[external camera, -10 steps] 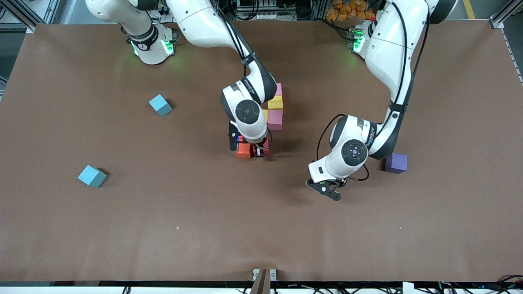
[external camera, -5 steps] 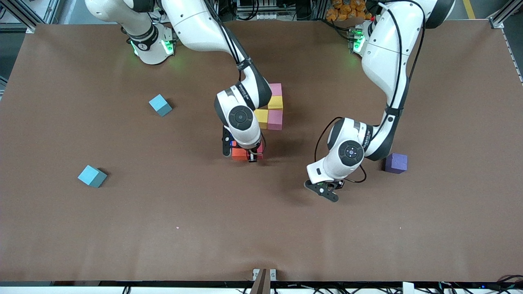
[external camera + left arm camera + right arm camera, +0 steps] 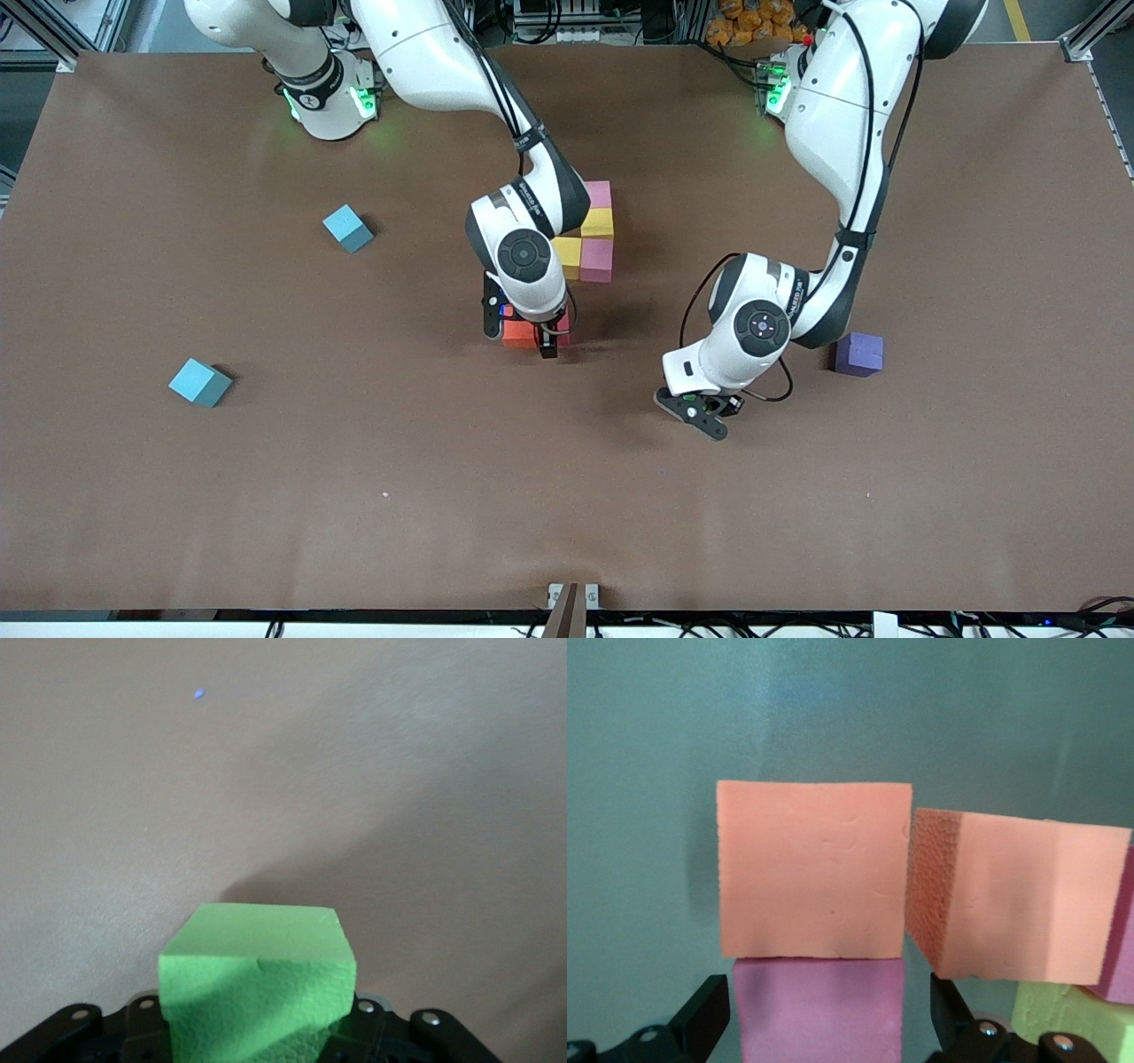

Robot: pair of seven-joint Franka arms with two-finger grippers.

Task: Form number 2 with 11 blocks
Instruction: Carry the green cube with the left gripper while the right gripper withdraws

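My right gripper [image 3: 519, 330] is down at the end of the block cluster nearest the front camera. Its fingers [image 3: 704, 1020] stand open on either side of a pink block [image 3: 819, 1014], with gaps on both sides. Two orange-red blocks [image 3: 813, 868] [image 3: 1010, 904] lie just past it, and one shows in the front view [image 3: 516, 336]. Two pink blocks [image 3: 598, 193] [image 3: 597, 260] and two yellow blocks [image 3: 597, 223] [image 3: 567, 252] form the rest of the visible cluster. My left gripper [image 3: 700, 415] is shut on the green block [image 3: 257, 979], above bare table. The purple block [image 3: 858, 353] lies alone by the left arm.
Two teal-blue cubes [image 3: 347, 228] [image 3: 200, 382] lie toward the right arm's end of the table. The brown tabletop [image 3: 567, 496] stretches wide toward the front camera.
My right gripper has shifted a little toward the right arm's end along the cluster's near row. My left gripper with the green block has drifted slightly the same way.
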